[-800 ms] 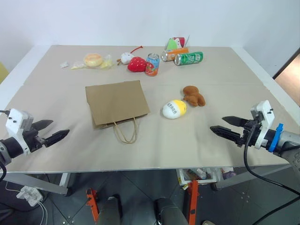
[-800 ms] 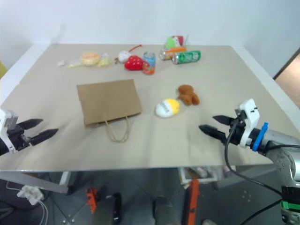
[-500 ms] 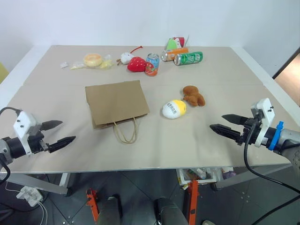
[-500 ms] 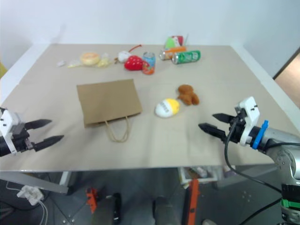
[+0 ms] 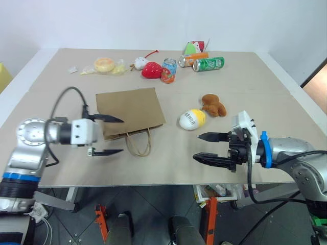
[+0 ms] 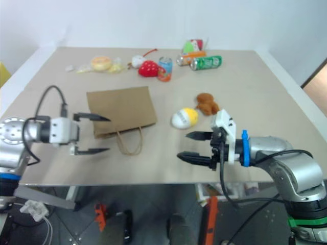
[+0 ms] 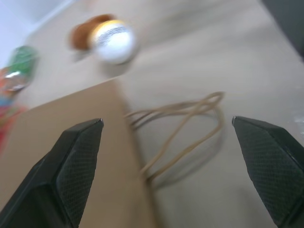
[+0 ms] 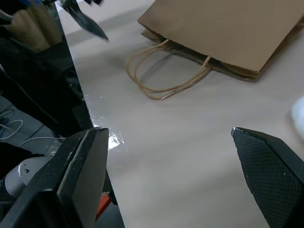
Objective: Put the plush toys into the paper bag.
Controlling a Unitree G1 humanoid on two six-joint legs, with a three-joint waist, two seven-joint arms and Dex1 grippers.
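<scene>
**Both arms swung inward over the counter**

Since the earlier frames, both arms had come in from the counter's outer edges toward its middle. My left pincer (image 5: 113, 135) had moved from the near left corner to the left side of the paper bag (image 5: 130, 111), its two black fingers spread wide, one over the bag's near left corner and the other over bare counter (image 5: 61, 87) beside the handles; it held nothing. My right pincer (image 5: 206, 147) had travelled in from the right edge and hung near the front edge, pointing toward the bag, its fingers also wide apart and empty.

The paper bag lay flat near the counter's middle, with its twisted cord handles (image 5: 139, 143) trailing toward the near edge. The white and yellow plush toy (image 5: 191, 119) sat just right of the bag, apart from it, and the brown plush toy (image 5: 212, 104) lay just beyond it, toward the right edge. Neither toy was touched by a pincer; the right pincer sat nearer the front edge than both.

Along the far edge I saw a bagged bun (image 5: 104, 65), a small white plush with a red cord (image 5: 139, 63), a red strawberry plush (image 5: 152, 70), an upright printed can (image 5: 167, 70) and two cans lying down, one orange (image 5: 192, 58) and one green (image 5: 208, 64).
</scene>
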